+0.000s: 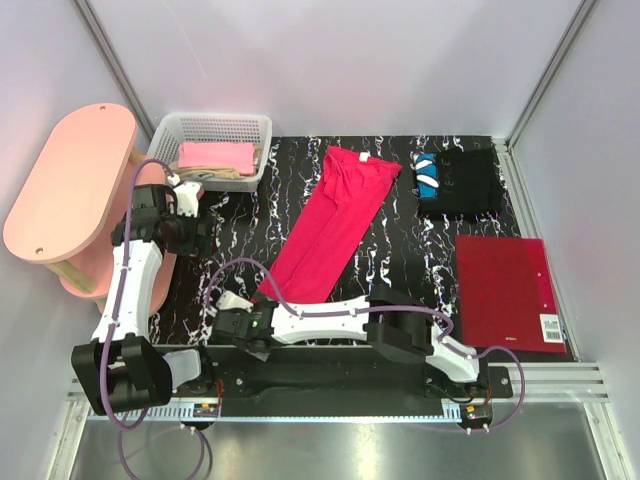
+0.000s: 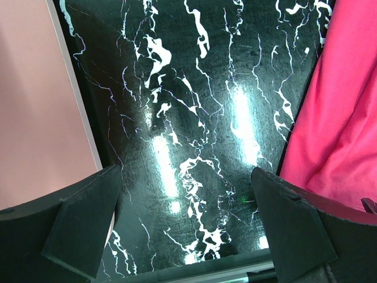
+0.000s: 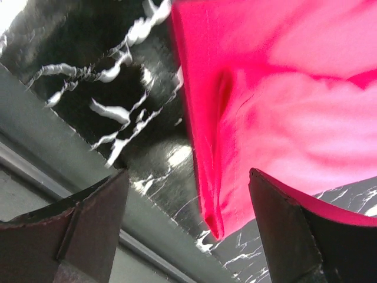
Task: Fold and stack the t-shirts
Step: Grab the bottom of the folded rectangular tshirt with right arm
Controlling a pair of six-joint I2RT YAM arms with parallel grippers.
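crimson-red t-shirt (image 1: 330, 225) lies as a long narrow strip across the middle of the table (image 1: 235, 235), neck toward 1 o'clock and hem toward 7 o'clock. it looks folded lengthwise and ready for a crosswise fold. right gripper (image 3: 187, 177) reaches across to the hem end, jaws apart, with the hem corner just ahead between them, likely lined up to pinch it. left gripper (image 2: 185, 177) hovers over bare table on the strip's 9 o'clock side, jaws also apart and holding nothing, placed to help from there. black t-shirt (image 1: 462, 185) sits folded at 2 o'clock, perhaps the stack's base. pink t-shirt (image 1: 215, 156) and a beige one (image 1: 235, 174) wait in the basket (image 1: 215, 125) at 11 o'clock.
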